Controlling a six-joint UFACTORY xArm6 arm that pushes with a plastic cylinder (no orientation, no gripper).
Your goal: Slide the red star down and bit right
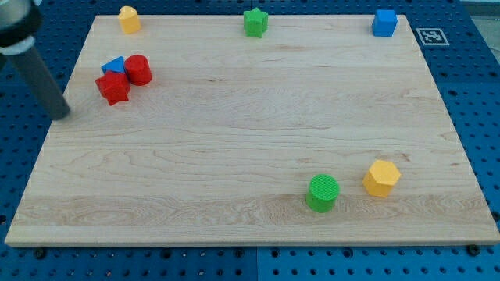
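Observation:
The red star (113, 88) lies near the board's upper left, touching a blue triangle (114, 65) above it and a red cylinder (138, 69) to its upper right. My tip (63, 115) is at the end of the dark rod, at the board's left edge, to the left of and slightly below the red star, with a gap between them.
A yellow block (129, 19) sits at the top left, a green star (255, 22) at the top middle, a blue cube (384, 23) at the top right. A green cylinder (323, 193) and a yellow hexagon (381, 178) sit at the lower right. The wooden board (234, 140) lies on a blue pegboard.

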